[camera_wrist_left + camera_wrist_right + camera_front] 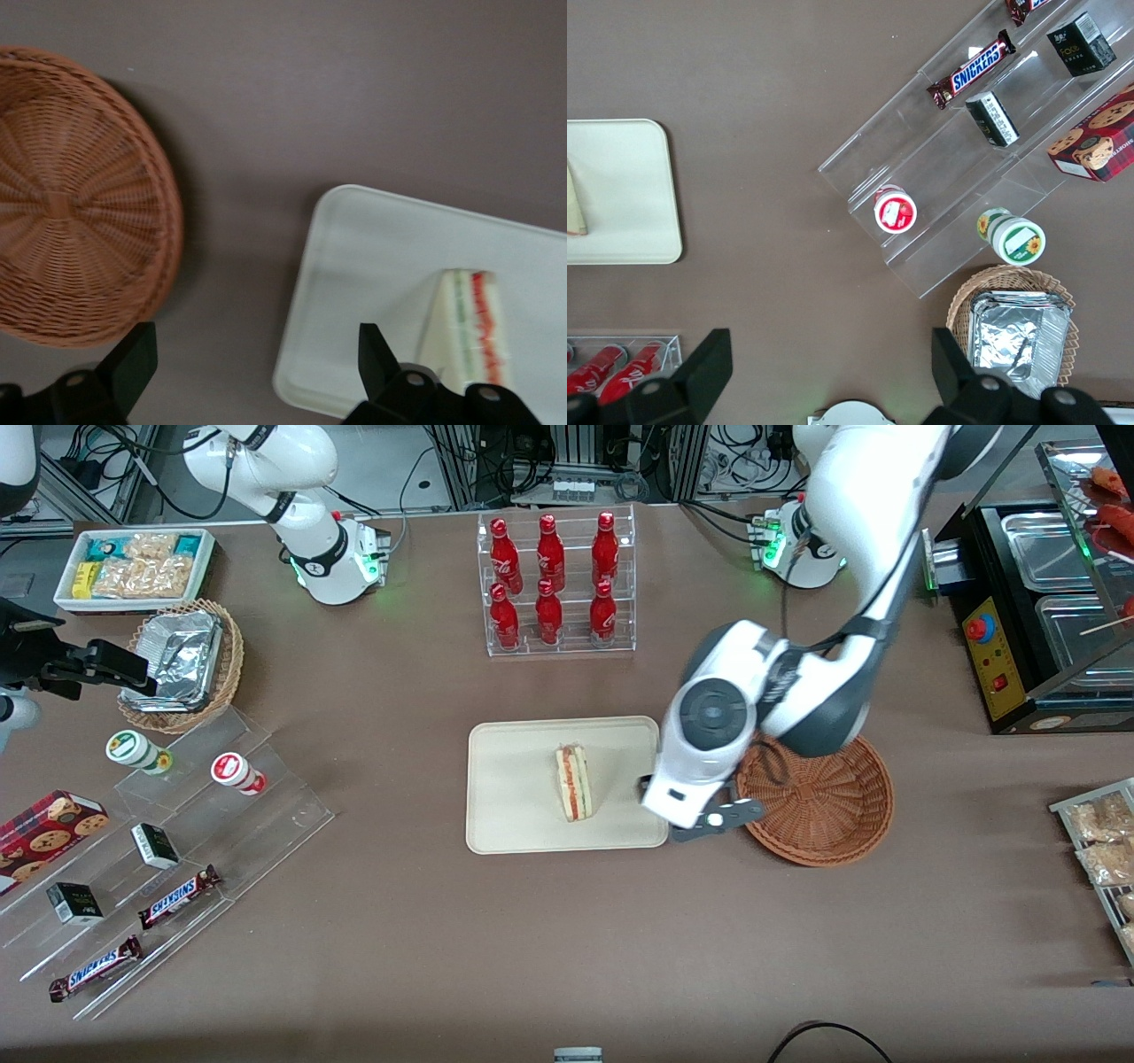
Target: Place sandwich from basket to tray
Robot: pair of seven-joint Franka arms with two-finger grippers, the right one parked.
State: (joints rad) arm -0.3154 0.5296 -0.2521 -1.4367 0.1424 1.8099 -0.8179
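We see the sandwich on the tray, the open gripper above the gap between tray and basket.

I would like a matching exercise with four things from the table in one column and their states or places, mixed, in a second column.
Things:
1. sandwich
2. basket
3. gripper
4. tray

States:
A. empty, woven, reddish-brown
B. open, holding nothing, above the table between basket and tray
C. lying on the tray
D. cream-white, beside the basket, nearer the front camera than the red bottles

Pairs: 1-C, 2-A, 3-B, 4-D
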